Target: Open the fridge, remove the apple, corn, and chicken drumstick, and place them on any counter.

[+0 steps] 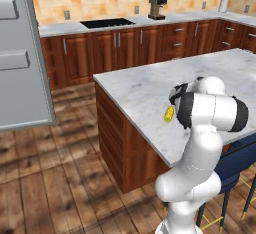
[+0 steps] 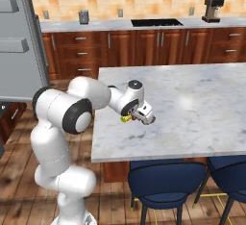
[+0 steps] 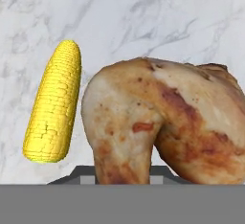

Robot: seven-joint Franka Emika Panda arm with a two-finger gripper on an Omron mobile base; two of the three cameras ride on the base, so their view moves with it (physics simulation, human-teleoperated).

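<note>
My gripper (image 3: 122,174) is shut on the golden-brown chicken drumstick (image 3: 158,122), holding it low over the white marble counter (image 3: 143,12). Whether the drumstick touches the slab I cannot tell. The yellow corn (image 3: 53,104) lies on the marble right beside it, apart from the fingers. From the base, the corn (image 1: 169,113) (image 2: 126,118) shows near the island counter's (image 1: 145,88) (image 2: 202,94) left edge, with the gripper (image 2: 144,116) next to it. The grey fridge door (image 1: 20,53) (image 2: 19,41) stands open at the far left. The apple is out of view.
Blue stools (image 2: 166,178) (image 1: 235,163) stand under the island's near edge. Along the back wall runs a counter with a black cooktop (image 1: 107,23) and a coffee machine (image 1: 157,7) (image 2: 213,8). Wooden floor lies between island and fridge.
</note>
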